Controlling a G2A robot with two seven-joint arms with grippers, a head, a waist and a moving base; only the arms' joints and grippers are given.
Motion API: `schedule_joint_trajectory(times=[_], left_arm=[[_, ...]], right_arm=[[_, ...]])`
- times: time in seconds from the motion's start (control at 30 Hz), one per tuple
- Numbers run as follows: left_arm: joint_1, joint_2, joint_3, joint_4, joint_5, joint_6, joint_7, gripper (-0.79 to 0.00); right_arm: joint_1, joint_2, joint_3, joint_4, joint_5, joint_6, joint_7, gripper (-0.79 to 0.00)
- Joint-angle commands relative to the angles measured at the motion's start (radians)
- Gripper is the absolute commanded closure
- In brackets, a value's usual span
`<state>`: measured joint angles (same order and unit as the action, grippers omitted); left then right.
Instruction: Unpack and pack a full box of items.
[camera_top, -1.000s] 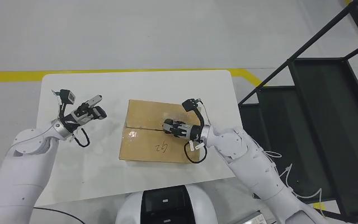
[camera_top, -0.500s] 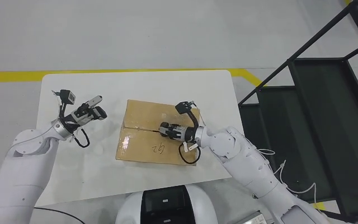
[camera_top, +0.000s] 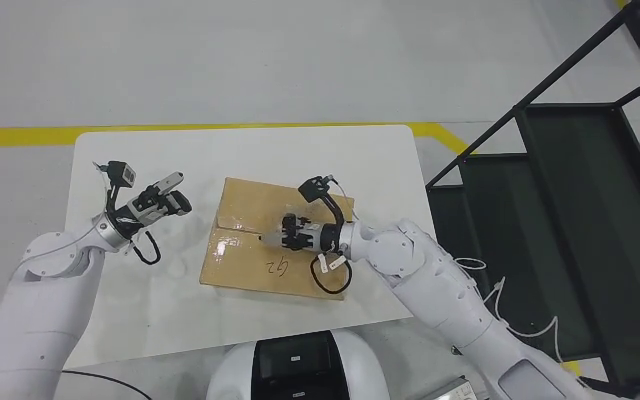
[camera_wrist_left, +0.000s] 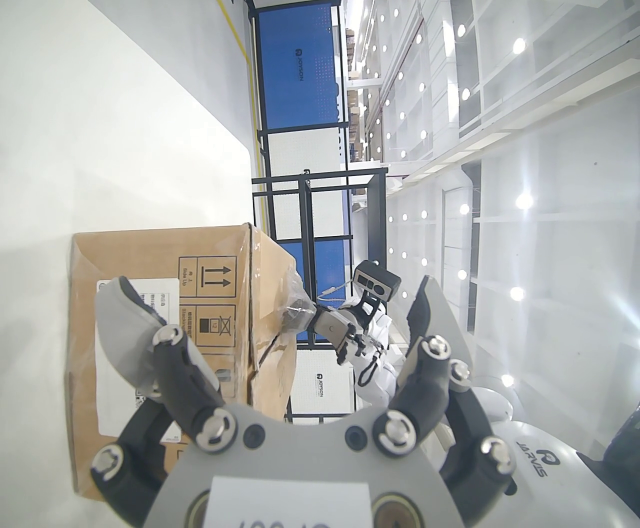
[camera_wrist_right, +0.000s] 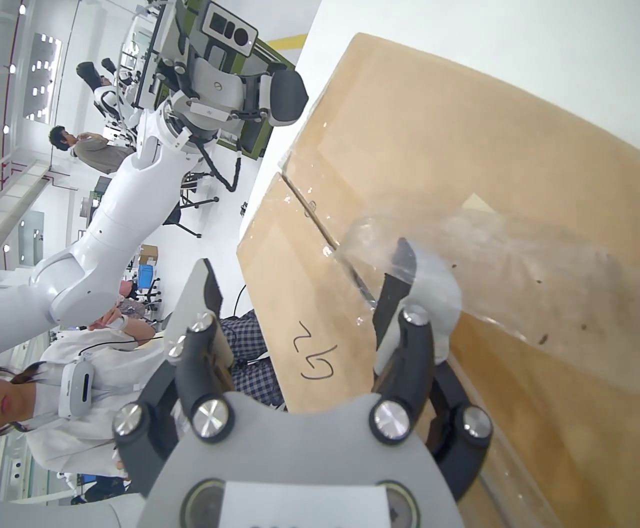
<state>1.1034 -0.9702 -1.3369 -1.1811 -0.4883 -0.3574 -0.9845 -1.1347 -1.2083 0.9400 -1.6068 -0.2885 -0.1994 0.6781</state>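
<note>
Your cardboard box sat flaps-up on the counter. Over the box's top seam your right gripper held its jaws apart, with loose clear tape draped on one finger. Your left gripper hovered beside the box, jaws open, not touching it.

A strip of table separates the left gripper from the box ahead (open passage there). Directly below the right gripper sits the box top; loose tape drapes against one finger.
</note>
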Motion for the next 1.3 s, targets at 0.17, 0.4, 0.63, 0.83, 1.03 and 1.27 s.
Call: schedule_joint_trajectory(times=[0.17, 0.4, 0.63, 0.83, 1.03, 1.27], left_arm=[[0.008, 0.0, -0.008, -0.006, 0.002, 0.001, 0.0, -0.785], [0.024, 0.002, -0.025, -0.019, 0.003, -0.002, 0.005, -0.785], [0.041, 0.001, -0.048, -0.012, -0.031, -0.016, 0.036, -0.785], [0.092, 0.002, -0.111, -0.003, -0.109, -0.071, 0.093, -0.785], [0.15, 0.008, -0.171, -0.016, -0.154, -0.094, 0.104, -0.785], [0.178, 0.008, -0.189, -0.05, -0.143, -0.08, 0.114, -0.785]], right_arm=[[0.083, -0.029, -0.084, 0.047, 0.028, -0.01, 0.015, -0.785], [0.168, -0.068, -0.177, 0.099, 0.05, -0.016, 0.012, -0.785], [0.233, -0.101, -0.229, 0.154, 0.081, -0.024, 0.002, -0.785], [0.289, -0.134, -0.268, 0.229, 0.126, -0.049, -0.009, -0.785], [0.342, -0.171, -0.312, 0.309, 0.163, -0.078, -0.02, -0.785], [0.402, -0.211, -0.342, 0.378, 0.172, -0.091, -0.052, -0.785]])
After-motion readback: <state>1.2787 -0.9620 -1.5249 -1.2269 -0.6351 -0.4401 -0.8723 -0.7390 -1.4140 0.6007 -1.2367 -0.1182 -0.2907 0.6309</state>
